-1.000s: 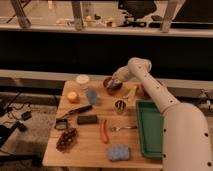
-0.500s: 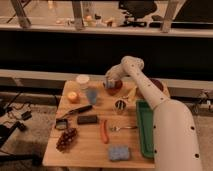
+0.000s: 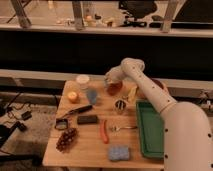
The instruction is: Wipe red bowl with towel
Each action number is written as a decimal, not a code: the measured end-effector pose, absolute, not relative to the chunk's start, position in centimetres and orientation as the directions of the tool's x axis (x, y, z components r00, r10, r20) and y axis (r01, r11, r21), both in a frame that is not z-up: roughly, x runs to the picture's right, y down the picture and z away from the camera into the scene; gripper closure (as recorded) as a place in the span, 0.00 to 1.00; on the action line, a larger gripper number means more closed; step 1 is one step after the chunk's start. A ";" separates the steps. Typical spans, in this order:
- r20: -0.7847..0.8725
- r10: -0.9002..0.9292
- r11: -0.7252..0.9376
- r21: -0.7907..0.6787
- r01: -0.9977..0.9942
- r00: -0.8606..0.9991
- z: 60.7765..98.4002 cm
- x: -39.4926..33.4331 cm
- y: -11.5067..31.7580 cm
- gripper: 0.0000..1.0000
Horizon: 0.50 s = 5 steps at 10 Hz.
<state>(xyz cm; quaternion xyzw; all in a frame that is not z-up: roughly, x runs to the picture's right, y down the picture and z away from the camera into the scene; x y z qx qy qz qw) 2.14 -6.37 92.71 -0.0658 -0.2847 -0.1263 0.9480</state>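
Observation:
The red bowl (image 3: 115,88) sits near the back middle of the wooden table (image 3: 90,145). My gripper (image 3: 109,78) is at the bowl's upper left rim, at the end of the white arm (image 3: 150,90) that reaches in from the right. A pale bit at the gripper may be the towel, but I cannot make it out. A blue plastic cup stands on the table left of the bowl.
A green tray (image 3: 151,127) lies at the right. A white cup (image 3: 82,80), an orange (image 3: 73,96), a banana (image 3: 132,93), a small metal cup (image 3: 120,105), a fork (image 3: 121,128), a red sausage (image 3: 104,131), a blue sponge (image 3: 118,153), grapes (image 3: 66,139), a dark bar (image 3: 88,119) and a black utensil (image 3: 75,112) are spread about.
The arm has swung left and a little forward, bringing the gripper from the bowl's right side over to its upper left rim. The objects on the table have not moved.

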 end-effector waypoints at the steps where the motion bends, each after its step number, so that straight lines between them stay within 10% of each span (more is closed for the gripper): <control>1: 0.552 -0.196 0.960 -0.059 0.273 0.811 92.1 2.6 -5.9 0.82; 5: 0.507 -0.162 0.967 -0.088 0.239 0.846 91.0 6.4 -4.7 0.82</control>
